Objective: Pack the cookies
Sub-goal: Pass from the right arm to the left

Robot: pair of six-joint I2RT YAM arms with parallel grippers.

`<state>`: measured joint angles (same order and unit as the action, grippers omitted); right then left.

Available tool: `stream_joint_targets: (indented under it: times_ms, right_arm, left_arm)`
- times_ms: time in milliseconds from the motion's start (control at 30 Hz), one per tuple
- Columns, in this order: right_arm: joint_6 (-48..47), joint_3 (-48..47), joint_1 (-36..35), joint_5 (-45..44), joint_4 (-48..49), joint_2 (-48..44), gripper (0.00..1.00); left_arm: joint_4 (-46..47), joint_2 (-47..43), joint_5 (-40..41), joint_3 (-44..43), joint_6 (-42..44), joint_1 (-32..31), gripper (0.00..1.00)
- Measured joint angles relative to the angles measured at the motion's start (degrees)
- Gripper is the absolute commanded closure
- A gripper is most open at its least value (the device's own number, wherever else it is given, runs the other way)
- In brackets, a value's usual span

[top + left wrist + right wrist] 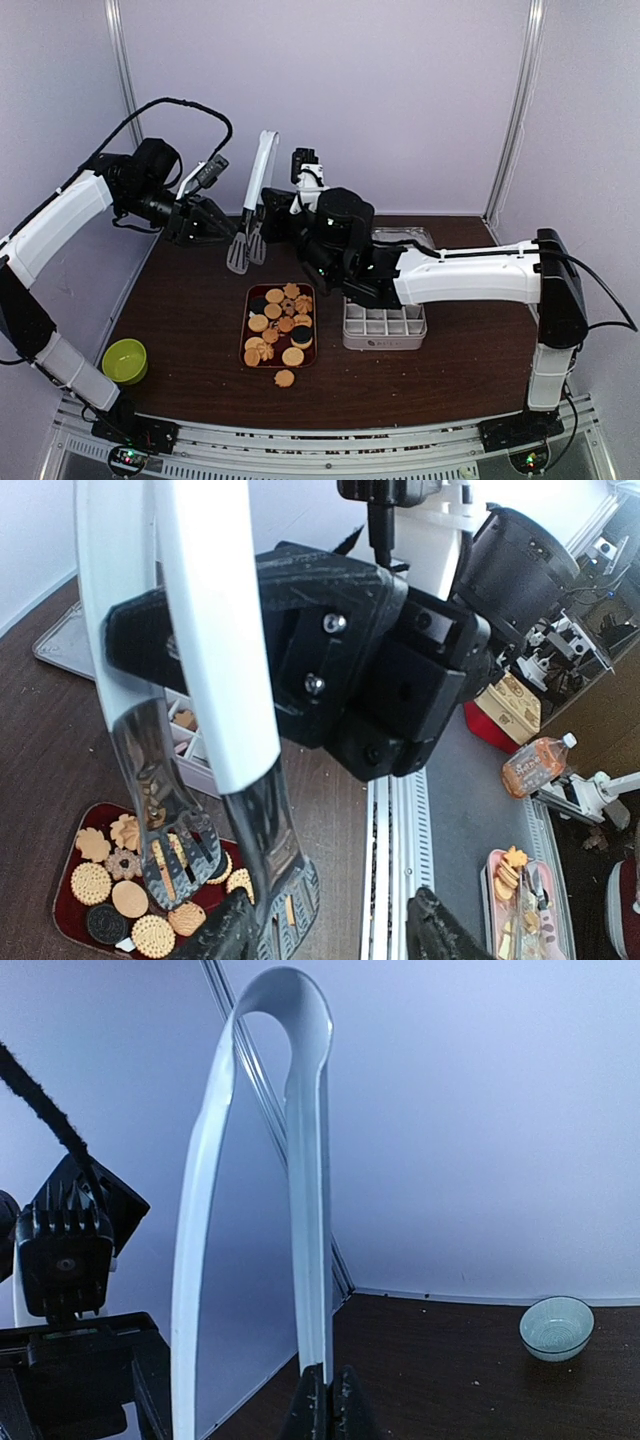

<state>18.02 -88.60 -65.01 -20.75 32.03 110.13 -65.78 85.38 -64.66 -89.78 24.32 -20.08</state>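
Nearest, at the table's [200, 300] front left: a green bowl [125, 360]. One stray cookie [285, 378] lies on the wood, just off the near end of a dark red tray [246, 335]. The cookies [281, 322] fill that tray at mid-table. Most are golden rounds and flower shapes, and a few are dark. Just to the tray's right sits a white compartment box [385, 325]; what is in its cells cannot be told from above.

Further back, white tongs [258, 185] stand upright above the table, loop at the top, slotted grey heads hanging down. The right gripper [326, 1400] is pinched together on one leg of the tongs, low on the white part. The left gripper [337, 935] comes in from the left with fingers [235, 930] apart. The tong heads hang just beside one finger; contact cannot be told. Below them the left wrist view shows the cookie tray.

Farthest, a clear lid [405, 237] lies by the back wall.
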Motion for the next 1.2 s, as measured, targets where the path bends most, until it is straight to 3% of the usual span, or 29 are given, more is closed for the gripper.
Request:
stream_joint_targets:
  times_ms: [200, 300, 400, 633, 733, 867, 900, 933, 1000, 1133, 1200]
  right_arm:
    - [0.5, 4.3, 0.3, 2.8, 2.2, -2.4, 1.0]
    - [0.7, 9.3, 0.3, 3.6, 3.7, -5.9, 1.0]
    - [1.2, 12.7, 0.2, 4.2, 5.2, -8.7, 1.0]
    - [1.9, 11.6, 0.3, 5.2, 7.6, -8.5, 1.0]
    - [1.9, 8.8, 0.3, 5.9, 7.7, -7.3, 1.0]
    - [1.8, 6.6, 0.3, 6.5, 8.7, -6.3, 1.0]
    - [1.8, 6.4, 0.3, 6.6, 8.9, -6.0, 1.0]
    - [1.7, 6.2, 0.3, 6.8, 9.1, -5.8, 0.98]
    - [1.8, 6.2, 0.3, 7.2, 9.2, -5.4, 0.76]
    - [2.8, 6.6, 1.3, 10.7, 9.3, -5.4, 0.22]
    - [4.0, 7.9, 2.6, 14.4, 8.1, -6.3, 0.14]
  left_arm:
    - [-0.3, 0.1, 0.6, -0.2, -0.2, -0.2, 0.17]
    - [-0.3, 0.0, 2.2, -1.2, -0.2, -0.3, 0.12]
    - [-0.2, -0.6, 3.2, -1.7, -0.1, -0.3, 0.14]
    - [-0.7, -0.9, 1.7, 0.1, 0.6, -1.5, 0.36]
    - [-2.4, -0.3, 0.7, 0.3, 1.8, -2.2, 0.5]
    - [-5.2, 0.7, -0.4, 0.3, 4.2, -2.4, 0.83]
    - [-5.9, 0.9, -0.8, 0.3, 4.8, -2.4, 0.96]
    - [-6.9, 1.1, -1.1, 0.2, 5.6, -2.4, 1.0]
    - [-9.3, 1.7, -1.7, -0.5, 7.9, -2.4, 1.0]
    - [-13.9, 3.3, -2.0, -2.3, 11.7, -2.8, 1.0]
    - [-15.5, 3.8, -2.3, -2.7, 14.1, -2.8, 1.0]
